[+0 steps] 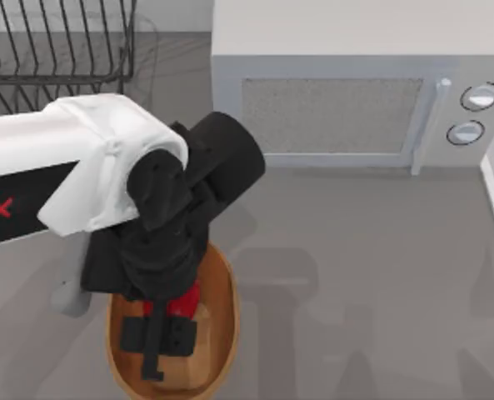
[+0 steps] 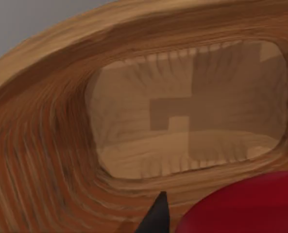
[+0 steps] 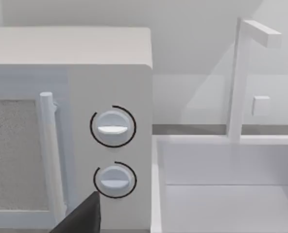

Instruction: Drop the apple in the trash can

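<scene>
The left gripper (image 1: 165,321) hangs over the trash can (image 1: 222,292), fingers clamped on the apple (image 1: 185,299) — right above the tan bottom. This looks like the drop step — next, the fingers need only part. The right arm is parked facing the microwave (image 3: 110,87).

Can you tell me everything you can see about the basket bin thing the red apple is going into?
The trash can is an orange-brown oval bin with ribbed, woven-looking walls and a lighter tan flat bottom. It stands upright on the grey table near the top view's lower left, its opening facing up. The left gripper hangs over its opening with the apple between its fingers. A blocky shadow falls on the bottom, which looks bare.
</scene>
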